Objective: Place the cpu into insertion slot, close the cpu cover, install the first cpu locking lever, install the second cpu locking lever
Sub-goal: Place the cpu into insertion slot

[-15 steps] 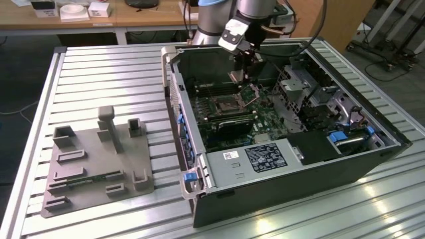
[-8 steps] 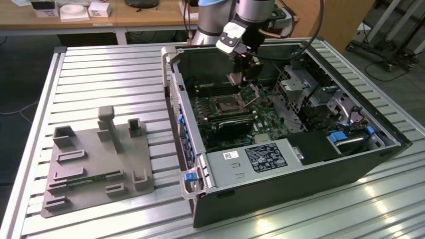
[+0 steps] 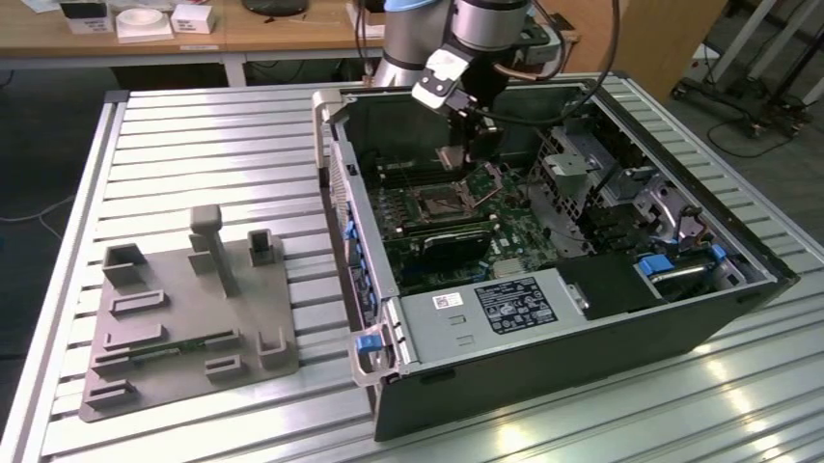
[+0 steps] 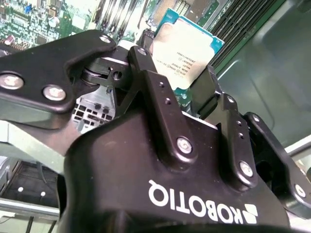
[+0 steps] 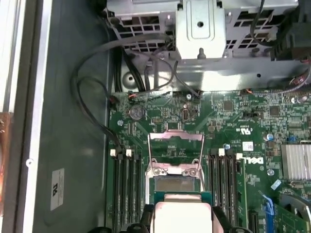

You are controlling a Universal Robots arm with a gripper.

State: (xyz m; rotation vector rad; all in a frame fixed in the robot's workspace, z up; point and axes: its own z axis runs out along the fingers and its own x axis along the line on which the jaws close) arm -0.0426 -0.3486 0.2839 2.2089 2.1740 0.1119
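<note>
My gripper (image 3: pixel 453 149) hangs inside the open black computer case (image 3: pixel 721 318), shut on the cpu (image 3: pixel 450 160), a pale silvery square chip. In the second wrist view the black fingers (image 4: pixel 158 87) clamp the cpu (image 4: pixel 187 46) by two opposite edges. The insertion slot (image 3: pixel 435 203) lies on the green board just below the chip. In the first wrist view the cpu (image 5: pixel 182 208) overlaps the near part of the insertion slot (image 5: pixel 174 184), hiding it. The cpu cover (image 5: pixel 176 153), a thin silvery frame, stands swung open on the socket's far side; from outside the cpu cover (image 3: pixel 487 181) leans up at the exterior view's right of the socket.
Long black memory slots (image 5: pixel 127 189) flank the socket on both sides. A metal drive cage (image 5: pixel 199 34) and loose cables (image 5: pixel 97 97) sit beyond the board. A finned heatsink (image 5: pixel 296 162) is nearby. A grey fixture plate (image 3: pixel 180 318) lies on the slatted table at the exterior view's left.
</note>
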